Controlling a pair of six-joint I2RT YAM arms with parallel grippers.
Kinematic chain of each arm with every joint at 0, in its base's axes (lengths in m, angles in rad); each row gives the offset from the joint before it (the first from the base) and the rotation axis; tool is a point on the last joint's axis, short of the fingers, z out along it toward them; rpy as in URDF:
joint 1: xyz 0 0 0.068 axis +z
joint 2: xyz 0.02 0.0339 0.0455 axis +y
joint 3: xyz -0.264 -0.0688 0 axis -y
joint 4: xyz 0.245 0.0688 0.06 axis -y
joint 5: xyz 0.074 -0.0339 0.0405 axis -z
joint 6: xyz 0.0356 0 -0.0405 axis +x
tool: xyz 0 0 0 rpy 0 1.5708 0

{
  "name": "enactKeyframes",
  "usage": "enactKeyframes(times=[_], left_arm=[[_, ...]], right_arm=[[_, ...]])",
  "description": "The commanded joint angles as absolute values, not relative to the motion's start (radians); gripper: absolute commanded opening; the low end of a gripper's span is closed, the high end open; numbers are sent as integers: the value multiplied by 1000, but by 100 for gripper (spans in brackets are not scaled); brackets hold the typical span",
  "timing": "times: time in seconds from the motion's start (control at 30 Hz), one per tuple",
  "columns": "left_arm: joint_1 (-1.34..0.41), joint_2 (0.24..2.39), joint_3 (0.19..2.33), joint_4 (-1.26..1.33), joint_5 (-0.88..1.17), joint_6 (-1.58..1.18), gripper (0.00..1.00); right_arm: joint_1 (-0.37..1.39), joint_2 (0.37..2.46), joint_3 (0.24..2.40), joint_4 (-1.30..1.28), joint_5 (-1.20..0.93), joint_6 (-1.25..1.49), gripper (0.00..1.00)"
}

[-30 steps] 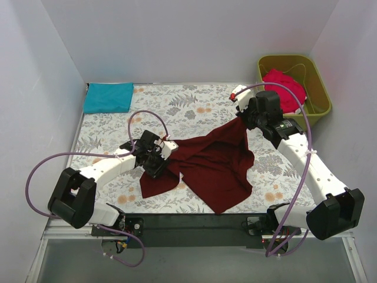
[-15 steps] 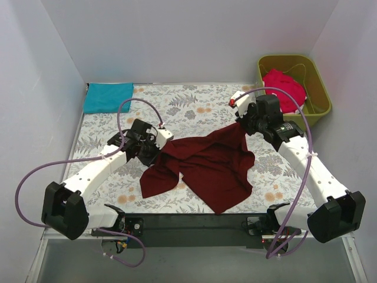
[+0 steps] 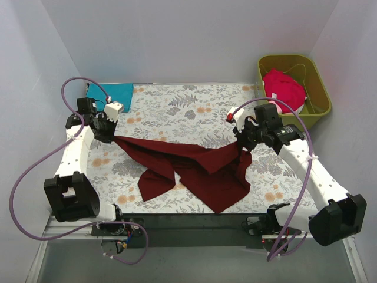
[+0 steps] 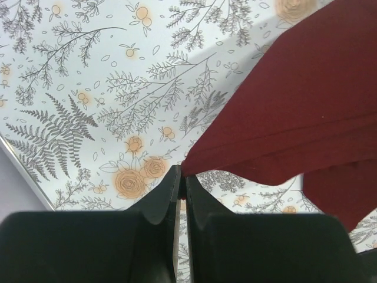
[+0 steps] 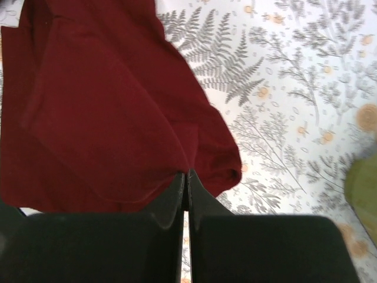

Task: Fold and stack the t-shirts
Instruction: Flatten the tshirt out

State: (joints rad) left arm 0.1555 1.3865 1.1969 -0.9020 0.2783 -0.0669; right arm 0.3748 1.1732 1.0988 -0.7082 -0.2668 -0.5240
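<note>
Soft, light and limp, the maroon t-shirt sags across the tablecloth between the left gripper and right gripper, each pinched tight on an edge; hems and corners look the surest holds

My fingers are smooth black plastic with a faint sheen. The maroon t-shirt is soft, matt, creased cloth. The floral tablecloth looks matt and printed, and the olive tub is smooth plastic.
</note>
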Motion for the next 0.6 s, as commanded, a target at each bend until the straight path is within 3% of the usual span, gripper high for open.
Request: enactKeyframes(times=[0.0,0.47,0.5,0.57], left_arm=[[184,1460,1239,-852,275,-67,0],[249,1890,1515,-798,259,-120,0],[249,1911,1532,-801,265,-123,0],[247,1968,1586,-819,279,-133,0]], right_arm=[[376,1233,1134,-732,-386,-523,1],[563,1204,977,-793,-520,-604,1],[580,1201,986,-798,-529,-612,7],[587,1201,1026,-795,-512,-637,33]])
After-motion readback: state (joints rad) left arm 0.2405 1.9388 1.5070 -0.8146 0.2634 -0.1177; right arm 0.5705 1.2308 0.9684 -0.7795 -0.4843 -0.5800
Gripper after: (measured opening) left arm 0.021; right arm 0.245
